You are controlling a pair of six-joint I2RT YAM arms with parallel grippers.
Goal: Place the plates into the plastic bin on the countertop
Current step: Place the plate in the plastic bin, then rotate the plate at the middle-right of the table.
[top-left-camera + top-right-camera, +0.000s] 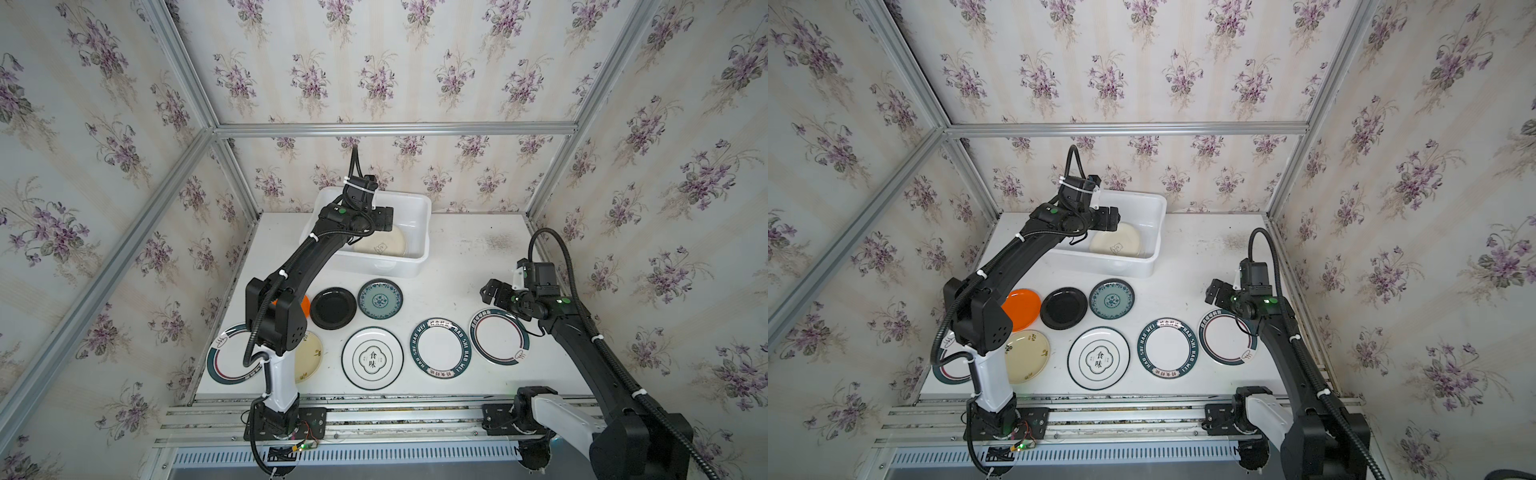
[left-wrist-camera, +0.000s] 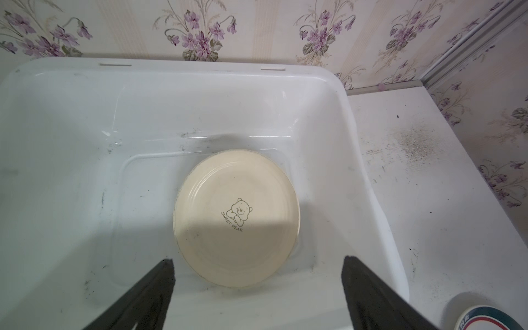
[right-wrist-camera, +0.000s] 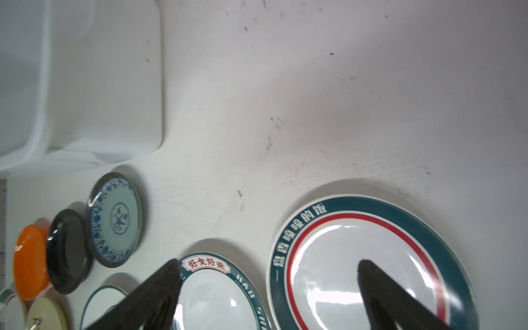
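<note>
Plates, eight of them, lie flat in two rows on the near half of the white table [image 1: 478, 257]. The white plastic bin [image 1: 374, 268] stands at the far side, left of centre, with a cream bear plate [image 2: 237, 220] flat on its floor. The left claw [image 2: 257, 260] hangs over the bin above that plate, spread wide and empty. The right claw [image 3: 268, 263], also wide and empty, hovers over the teal-and-red-rimmed plate [image 1: 498, 336] at the right end.
</note>
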